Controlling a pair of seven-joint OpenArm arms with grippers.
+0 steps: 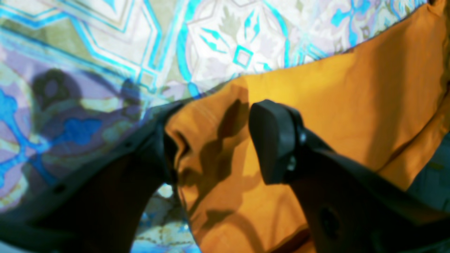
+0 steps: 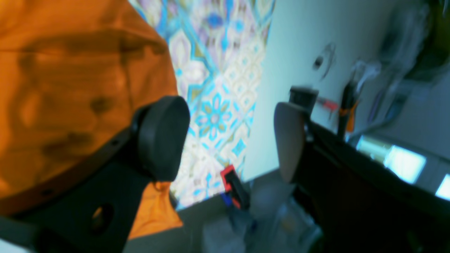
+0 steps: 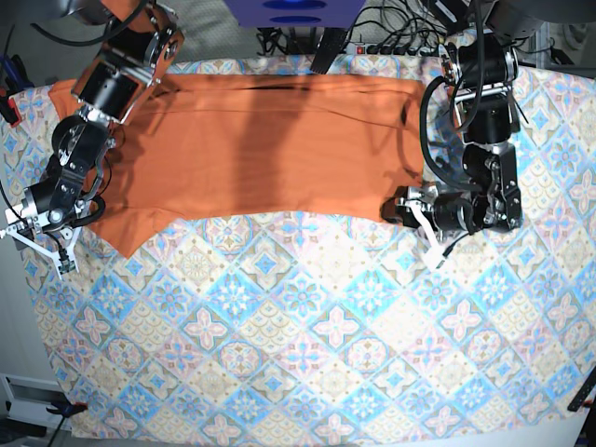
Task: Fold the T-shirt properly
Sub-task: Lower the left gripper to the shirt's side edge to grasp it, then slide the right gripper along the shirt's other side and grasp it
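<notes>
The burnt-orange T-shirt (image 3: 261,149) lies flat in a wide band across the far half of the table. My left gripper (image 3: 416,216) is at the shirt's near right corner. In the left wrist view it (image 1: 211,144) is open, and the shirt's rumpled edge (image 1: 351,98) lies between the fingers and against the left one. My right gripper (image 3: 42,247) is at the table's left edge, just off the shirt's near left corner. In the right wrist view it (image 2: 225,140) is open and empty, with the shirt (image 2: 70,88) behind its left finger.
The blue-and-beige patterned tablecloth (image 3: 307,335) covers the table. Cables and a power strip (image 3: 391,37) lie along the back edge. A red clamp (image 2: 232,182) sits at the table's left edge, close to my right gripper.
</notes>
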